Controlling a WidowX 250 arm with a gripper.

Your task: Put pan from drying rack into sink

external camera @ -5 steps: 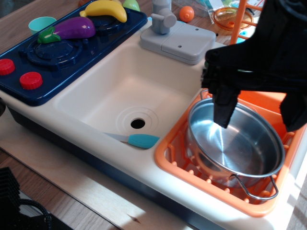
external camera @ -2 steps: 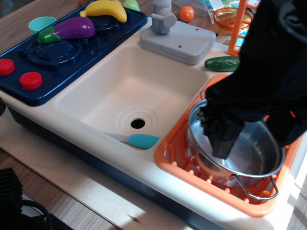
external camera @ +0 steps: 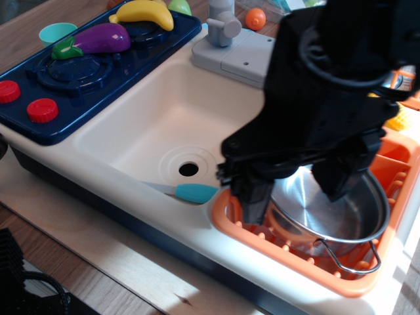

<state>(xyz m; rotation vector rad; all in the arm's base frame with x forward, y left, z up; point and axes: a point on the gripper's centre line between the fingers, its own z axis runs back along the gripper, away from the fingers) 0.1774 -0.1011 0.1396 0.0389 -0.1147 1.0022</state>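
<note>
The claw straddles the pan's 9 o'clock rim, fingers apart, inside the drying rack; a teal-handled knife lies in the sink.

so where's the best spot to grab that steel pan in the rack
Probably the pan's thin left rim, pinched from above: it sits open side up in the drying rack, and the gripper already has its fingers straddling that side. The wire loop handle looks harder to pinch.
</note>
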